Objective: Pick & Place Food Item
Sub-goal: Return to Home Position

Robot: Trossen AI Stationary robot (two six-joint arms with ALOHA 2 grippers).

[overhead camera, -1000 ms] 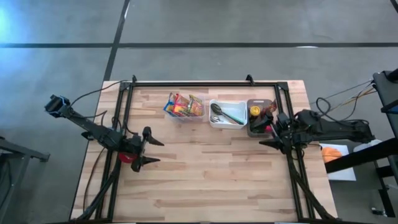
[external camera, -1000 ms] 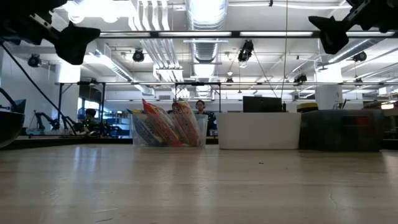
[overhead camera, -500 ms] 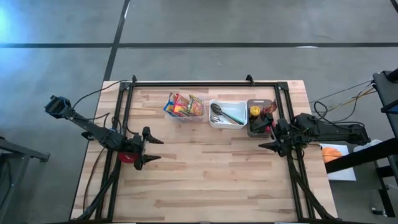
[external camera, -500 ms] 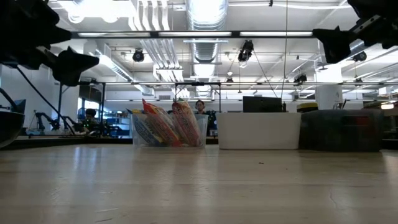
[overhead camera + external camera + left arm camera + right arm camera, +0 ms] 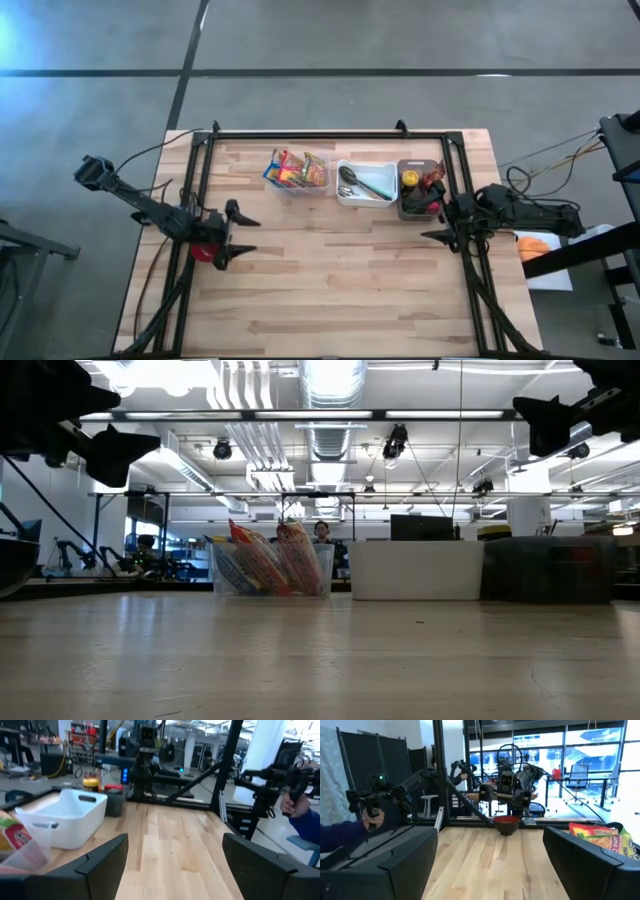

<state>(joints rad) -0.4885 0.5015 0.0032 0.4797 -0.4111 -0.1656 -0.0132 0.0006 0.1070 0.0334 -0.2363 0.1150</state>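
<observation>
The left hand (image 5: 243,236) hovers over the left side of the pale wooden bench (image 5: 330,285), fingers apart. The right hand (image 5: 428,222), fingers likewise apart, hangs just beside the black plastic bin (image 5: 403,210) at the far right, where the yellow-lidded seasoning can (image 5: 410,178) sits.

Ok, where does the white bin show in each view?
High view: white bin, mid-row, right of the snack packets.
Low view: centre-right, right of the packets.
Left wrist view: close by, beside the packets.
Right wrist view: not in it; packets show.
Shared landmark: the snack packets.
</observation>
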